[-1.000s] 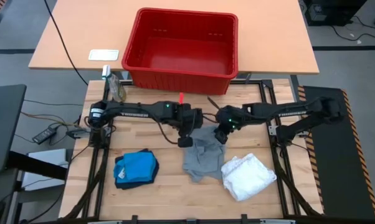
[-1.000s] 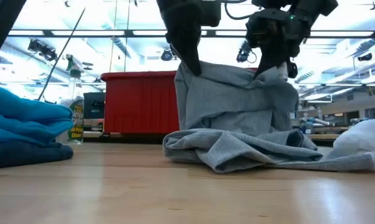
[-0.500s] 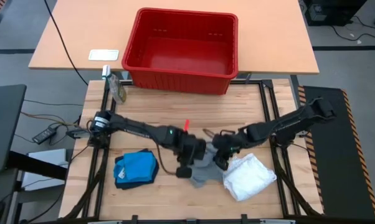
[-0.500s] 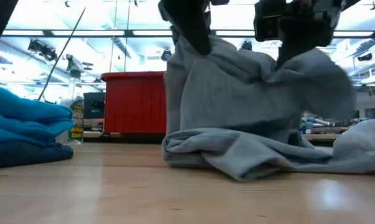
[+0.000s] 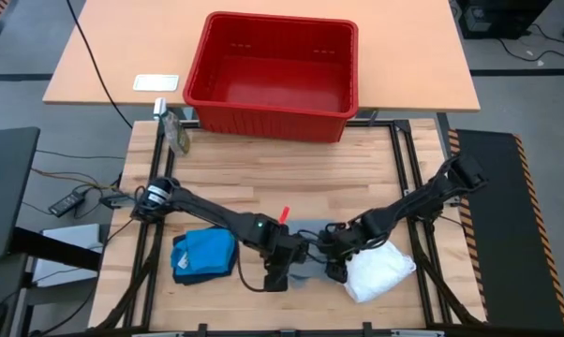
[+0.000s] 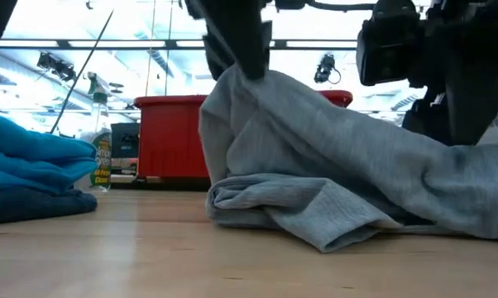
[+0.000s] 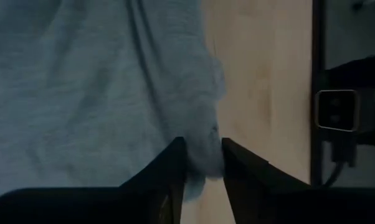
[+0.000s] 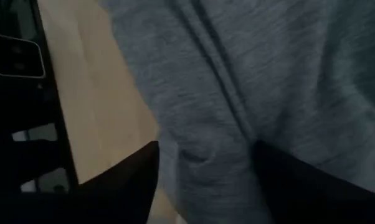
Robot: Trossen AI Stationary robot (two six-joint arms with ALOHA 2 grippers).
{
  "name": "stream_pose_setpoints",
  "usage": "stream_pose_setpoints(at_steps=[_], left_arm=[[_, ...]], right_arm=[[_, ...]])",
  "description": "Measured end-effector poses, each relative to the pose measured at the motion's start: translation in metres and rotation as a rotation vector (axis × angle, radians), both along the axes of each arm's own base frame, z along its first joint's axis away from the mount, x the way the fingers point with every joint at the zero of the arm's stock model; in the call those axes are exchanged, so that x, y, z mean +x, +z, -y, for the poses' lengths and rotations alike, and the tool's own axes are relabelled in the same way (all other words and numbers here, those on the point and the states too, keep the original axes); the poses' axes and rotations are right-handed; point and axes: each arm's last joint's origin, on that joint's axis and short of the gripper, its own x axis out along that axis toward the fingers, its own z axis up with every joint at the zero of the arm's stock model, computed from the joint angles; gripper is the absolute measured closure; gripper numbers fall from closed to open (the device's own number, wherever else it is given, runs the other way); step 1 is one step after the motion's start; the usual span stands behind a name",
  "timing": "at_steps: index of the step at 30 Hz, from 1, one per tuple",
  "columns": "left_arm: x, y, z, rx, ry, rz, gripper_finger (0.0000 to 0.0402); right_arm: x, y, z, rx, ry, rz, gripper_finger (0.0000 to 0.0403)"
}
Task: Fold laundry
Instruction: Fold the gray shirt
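Grey cloth is what your left arm has hold of: the light grey garment [image 5: 309,245] lies near the front edge of the wooden table [image 5: 254,173], about midway between its left and right sides, and both grippers are down on it. Your left gripper [image 5: 275,272] reaches in from the left side and sits at the garment's front left part; the left wrist view shows its two dark fingers [image 7: 172,163] nearly closed, with a fold of the grey fabric [image 7: 88,93] pinched between them. Your right gripper [image 5: 338,265] comes in from the right side and is at the garment's front right part, just beside the white garment [image 5: 380,271]; in the right wrist view its fingers [image 8: 134,171] stand wider apart, with grey fabric [image 8: 237,93] filling the space between them, as it lets go of the same piece.

From table height you see the grey garment [image 6: 332,165] lifted into a ridge under the left gripper [image 6: 237,41] and sloping down towards the right gripper [image 6: 456,74], while its lower folds rest bunched on the wood.

Your bright blue garment [image 5: 205,251] sits folded towards the front left corner, on top of a dark navy one [image 5: 184,273] that shows under its edge. Behind the back edge you have the red basket [image 5: 273,70] on another table, and a spray bottle [image 5: 175,130] stands at the back left corner
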Motion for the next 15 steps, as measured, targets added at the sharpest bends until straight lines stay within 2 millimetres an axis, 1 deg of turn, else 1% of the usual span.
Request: stream_pose_setpoints(at_steps=[2,4,9,11,13,15], left_arm=[[-0.003,0.007,-0.001,-0.008,0.012,0.007,0.0292],[-0.004,0.013,-0.002,-0.016,0.017,0.024,0.0291],[-0.005,0.026,-0.012,-0.040,0.083,0.055,0.0290],[-0.003,0.026,-0.016,-0.042,0.104,0.059,0.0292],[0.004,0.021,-0.018,-0.048,0.115,0.083,0.0297],[0.012,0.010,-0.018,-0.038,0.121,0.085,0.0304]], right_arm=[[-0.002,0.007,0.001,0.008,-0.011,0.015,0.0128],[-0.004,0.016,0.003,0.006,-0.023,0.057,0.0125],[-0.010,0.041,0.009,-0.023,-0.033,0.174,0.0135],[-0.010,0.045,0.011,-0.068,-0.062,0.215,0.0140],[-0.008,0.044,0.012,-0.116,-0.099,0.239,0.0145],[-0.003,0.039,0.011,-0.135,-0.113,0.250,0.0149]])
